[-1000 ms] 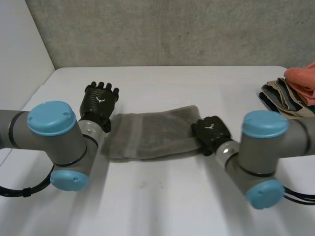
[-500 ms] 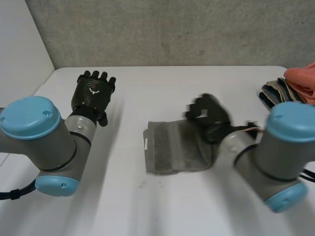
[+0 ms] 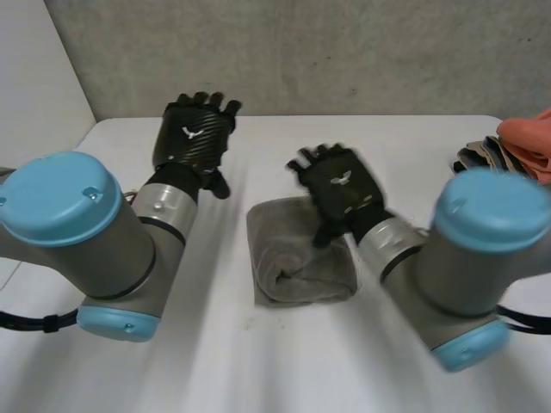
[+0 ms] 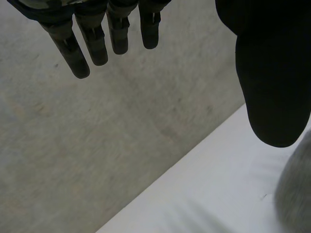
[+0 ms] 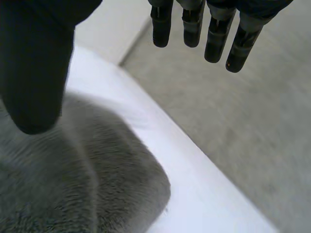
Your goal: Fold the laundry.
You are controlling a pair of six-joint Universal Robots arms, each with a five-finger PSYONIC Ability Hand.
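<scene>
Centrally, folded grey towel (image 3: 293, 258) on bench (image 3: 258, 370); left hand (image 3: 194, 138) upper left, right hand (image 3: 344, 194) over towel; both fingers straight, empty.

Grey towel (image 3: 293, 254): fuzzy nap, folded to compact rectangle, thick fold along near edge, lying flat mid-table (image 3: 258, 361). Laundry pile (image 3: 516, 146): at table's far right edge, orange-pink item on top, beige & dark pcs beneath. Well apart from towel.

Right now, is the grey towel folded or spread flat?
Folded: the grey towel lies as a compact, thick bundle with a rounded doubled edge; the right hand hovers open above it.
</scene>
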